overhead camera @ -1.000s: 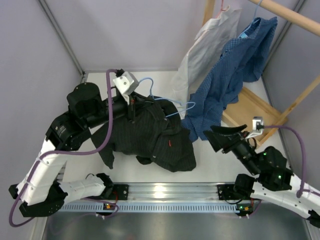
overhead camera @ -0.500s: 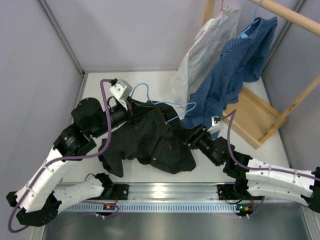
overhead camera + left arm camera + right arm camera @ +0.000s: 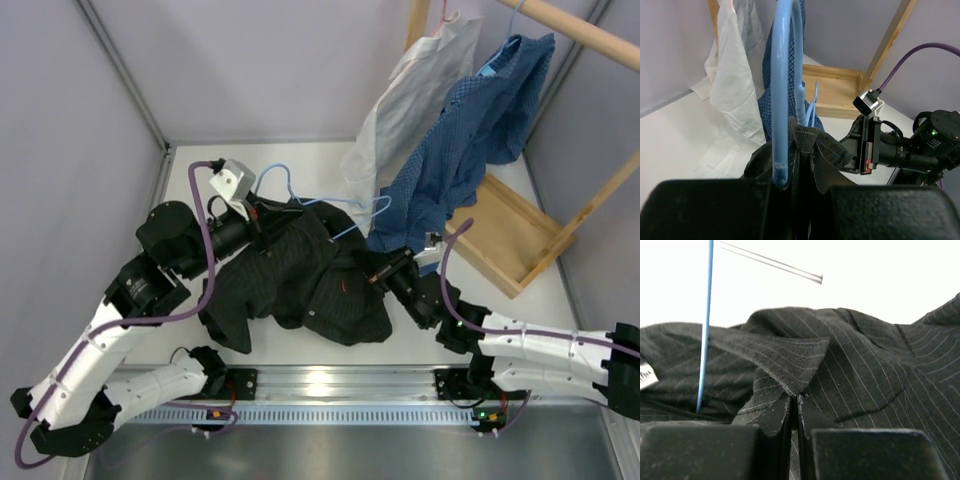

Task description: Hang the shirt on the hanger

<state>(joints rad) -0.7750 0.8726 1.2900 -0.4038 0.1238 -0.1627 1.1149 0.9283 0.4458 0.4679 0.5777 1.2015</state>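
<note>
Top view, centre frame: black shirt (image 3: 300, 280) lies heaped. Wrist views: left gripper (image 3: 792, 182) clamped on light-blue wire hanger (image 3: 780, 100) plus collar cloth; right gripper (image 3: 794, 407) pinched shut on a collar fold. Risk: a right-side tug drags fabric off the wire, or twists the hanger in its grip.

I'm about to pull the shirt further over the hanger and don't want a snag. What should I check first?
1. The left gripper holds the hanger: ok, blue wire and collar cloth are pinched together.
2. The right gripper holds the shirt: ok, shut on a fold near the collar.
3. The hook is free of cloth: ok.
4. The far hanger shoulder is inside the shirt: not ok, it sticks out bare.
5. The hanger tip is apart from the blue dotted shirt: cannot tell.
</note>
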